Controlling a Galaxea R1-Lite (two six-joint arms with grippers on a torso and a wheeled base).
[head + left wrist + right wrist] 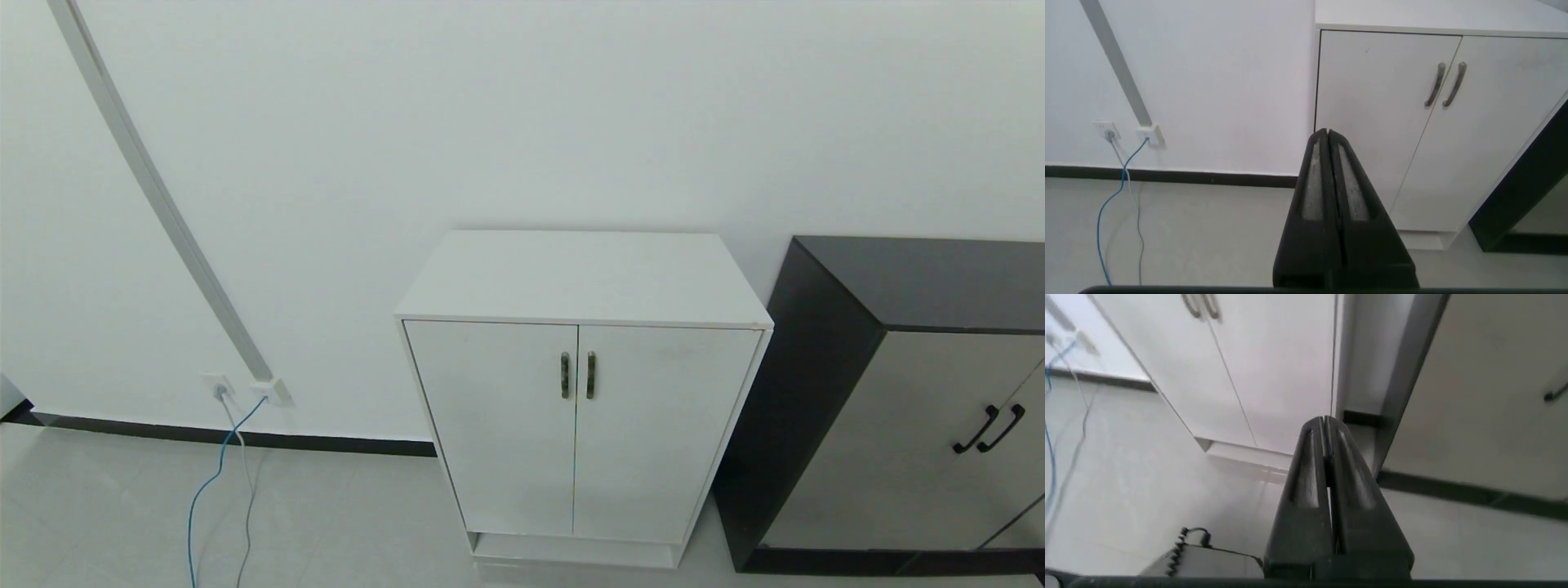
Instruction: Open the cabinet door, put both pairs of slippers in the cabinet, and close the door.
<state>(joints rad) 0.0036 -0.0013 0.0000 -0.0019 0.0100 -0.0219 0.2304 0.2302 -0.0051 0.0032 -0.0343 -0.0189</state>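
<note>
Head view has the white two-door cabinet (498, 425) at about 5 o'clock from the middle of the frame. It stands on the pale grey tiled floor (343, 523) with its back to the plain white wall (490, 106). Both doors are shut and meet at a centre seam. Two slim dark upright handles (577, 376) sit side by side at that seam, in the upper half of the doors.

At the white cabinet's 3 o'clock, just beside it, stands a black cabinet with glossy grey doors (824, 367). Toward its 9 o'clock, a light grey cable duct (155, 196) slants down the wall and ends near a white wall socket (216, 384). A blue cable (208, 482) and a thin grey cable (249, 506) drop from there across the black skirting strip (343, 445) to the floor.

Left wrist view shows the left gripper (1327, 135) in the air above the floor, well apart from the white cabinet, its dark jaws pressed flat together on nothing. Right wrist view shows the right gripper (1325, 423) also off the floor, before the gap between the two cabinets, its jaws likewise pressed together and holding nothing.
</note>
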